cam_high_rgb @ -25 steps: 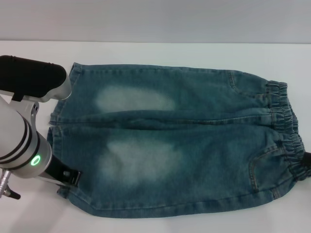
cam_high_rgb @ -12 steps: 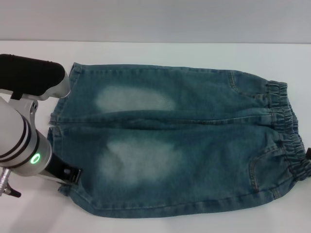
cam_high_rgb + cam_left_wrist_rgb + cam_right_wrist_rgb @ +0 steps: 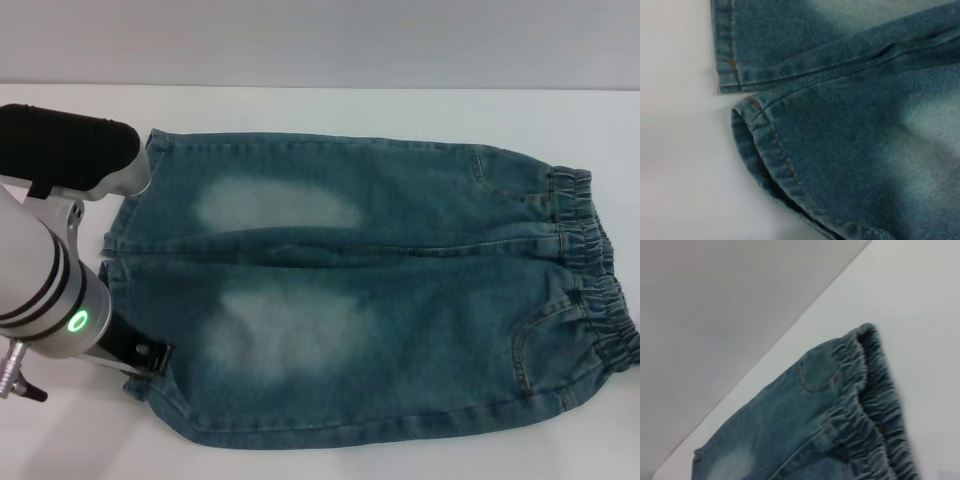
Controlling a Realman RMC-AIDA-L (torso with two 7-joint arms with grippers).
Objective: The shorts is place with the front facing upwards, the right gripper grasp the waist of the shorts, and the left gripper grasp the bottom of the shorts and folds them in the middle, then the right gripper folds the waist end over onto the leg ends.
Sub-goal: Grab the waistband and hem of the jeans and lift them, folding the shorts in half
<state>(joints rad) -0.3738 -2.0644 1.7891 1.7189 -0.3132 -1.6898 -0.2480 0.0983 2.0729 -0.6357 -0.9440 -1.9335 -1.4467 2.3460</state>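
Note:
Blue denim shorts (image 3: 350,300) lie flat on the white table, front up. The crinkled elastic waist (image 3: 590,270) is at the right and the two straight leg hems (image 3: 113,250) are at the left. My left gripper (image 3: 143,358), a black claw below the green-lit arm, is at the near leg's hem corner, touching the cloth. The left wrist view shows both hems (image 3: 765,150) close up, the near one gaping a little. The right wrist view looks over the waist band (image 3: 875,415) from off the table's side. The right gripper itself is out of view.
The white table (image 3: 300,110) runs to a grey wall at the back. The left arm's black forearm housing (image 3: 60,150) hangs over the far leg's hem corner. Bare table shows around the shorts on every side.
The black tip of the right gripper at the right edge by the waist has drawn back out of view. The left arm has shifted slightly right along the near hem.

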